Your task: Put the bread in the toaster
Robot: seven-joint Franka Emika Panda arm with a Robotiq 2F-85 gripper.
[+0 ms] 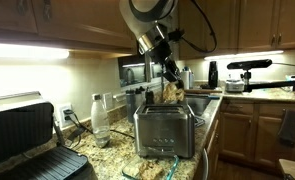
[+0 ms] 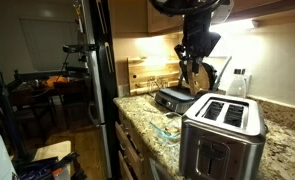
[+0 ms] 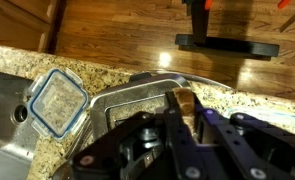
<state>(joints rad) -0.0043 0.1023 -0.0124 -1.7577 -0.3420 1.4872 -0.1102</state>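
Contact grill sitting well aside of the jaws, clear bottle standing nearer them, blue-rimmed container lying on granite counter below, beside them

Toaster sits on the counter, with the gripper right above its slots, bread pinched between the fingers. The contact grill is further along the counter, and a bottle stands between them by the wall.
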